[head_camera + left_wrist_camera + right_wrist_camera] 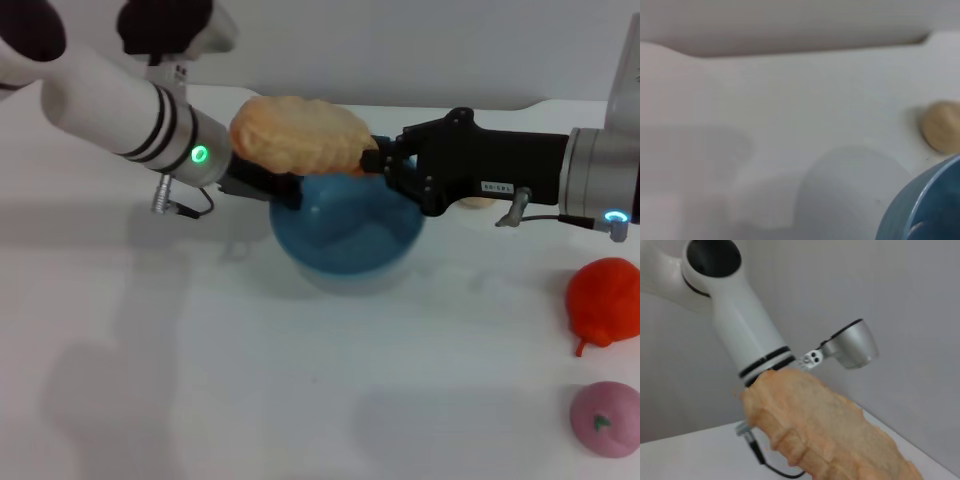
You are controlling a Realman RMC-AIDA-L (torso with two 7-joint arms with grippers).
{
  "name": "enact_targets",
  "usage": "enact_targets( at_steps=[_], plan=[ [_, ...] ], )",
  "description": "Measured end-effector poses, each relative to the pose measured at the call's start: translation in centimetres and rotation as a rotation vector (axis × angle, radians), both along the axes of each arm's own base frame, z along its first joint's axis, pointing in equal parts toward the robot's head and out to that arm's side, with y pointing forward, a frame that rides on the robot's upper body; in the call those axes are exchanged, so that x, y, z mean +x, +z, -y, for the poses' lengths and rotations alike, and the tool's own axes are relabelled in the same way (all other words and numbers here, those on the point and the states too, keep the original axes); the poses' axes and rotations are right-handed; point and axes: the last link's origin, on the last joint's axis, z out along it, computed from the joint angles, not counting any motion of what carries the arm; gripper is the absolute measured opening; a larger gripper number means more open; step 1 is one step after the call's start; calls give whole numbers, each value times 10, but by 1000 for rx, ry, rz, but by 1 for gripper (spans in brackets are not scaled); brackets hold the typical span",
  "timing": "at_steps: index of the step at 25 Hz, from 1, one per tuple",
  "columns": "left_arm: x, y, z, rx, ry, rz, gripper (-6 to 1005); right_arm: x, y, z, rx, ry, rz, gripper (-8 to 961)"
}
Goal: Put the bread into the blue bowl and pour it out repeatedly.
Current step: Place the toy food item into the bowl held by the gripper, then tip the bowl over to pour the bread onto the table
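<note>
The bread [300, 135] is a long ribbed pale orange loaf held level just above the blue bowl [345, 235]. My right gripper [378, 160] comes in from the right and is shut on the bread's right end. The right wrist view shows the bread [830, 440] close up. My left gripper [268, 186] reaches in from the left and is shut on the bowl's left rim, under the bread. The left wrist view shows a part of the bowl [925, 210]. The bowl's inside looks empty.
A small beige ball [478, 203] lies behind my right gripper and also shows in the left wrist view [941, 126]. A red toy [605, 300] and a pink round toy [605, 418] lie at the right edge. The white table [200, 380] runs toward the front.
</note>
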Motion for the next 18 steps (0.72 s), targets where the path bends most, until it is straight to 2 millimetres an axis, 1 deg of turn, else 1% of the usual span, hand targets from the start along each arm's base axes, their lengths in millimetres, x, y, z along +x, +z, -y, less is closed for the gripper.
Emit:
enact_targets(
  at_steps=[4,8,12,18],
  plan=[
    [9,-2,0,-28,-12,-5,-1,11,0,-1,5,-60,-3,102],
    [16,0,0,-39,-26,-1,-1,27,3,-2,-2,-148,-19,99],
    [20,2,0,-44,-36,0,-1,36,6,-1,5,-179,-27,146],
    [25,3,-2,-42,-53,3,0,36,5,2,-17,-183,-34,257]
  ],
)
